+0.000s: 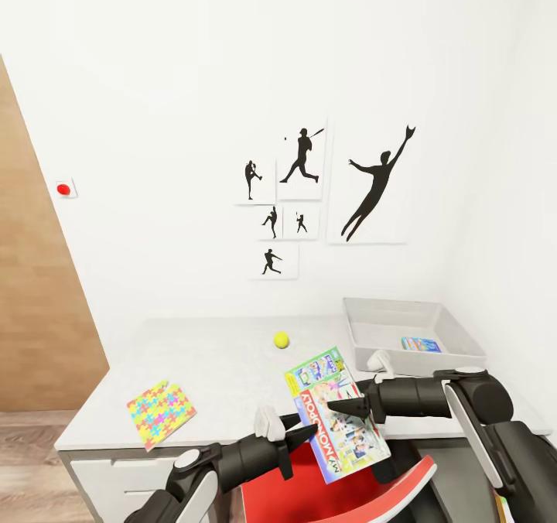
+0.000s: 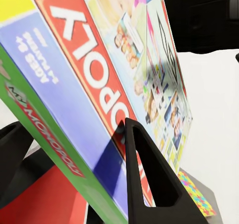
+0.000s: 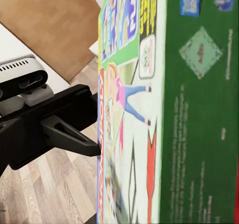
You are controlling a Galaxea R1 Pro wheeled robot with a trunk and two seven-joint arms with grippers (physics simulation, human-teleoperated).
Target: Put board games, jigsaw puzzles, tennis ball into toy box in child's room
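A green-white-red Monopoly board game [image 1: 338,416] hangs tilted over the table's [image 1: 224,368] front edge, held between both arms. My left gripper [image 1: 308,431] is shut on its lower left edge; the box [image 2: 94,84] runs between its fingers [image 2: 149,184]. My right gripper [image 1: 340,408] is shut on the box's right side, with one finger across the printed face [image 3: 149,109]. The light-grey toy box [image 1: 410,365] stands at the back right with a small blue board game [image 1: 421,344] inside. The tennis ball [image 1: 281,340] rests mid-table. One jigsaw puzzle [image 1: 160,413] lies at the front left.
A red chair [image 1: 333,500] sits under the held box, in front of the white drawers [image 1: 100,480]. A wooden panel [image 1: 39,291] stands left of the desk. Framed silhouettes [image 1: 309,190] hang on the white wall behind.
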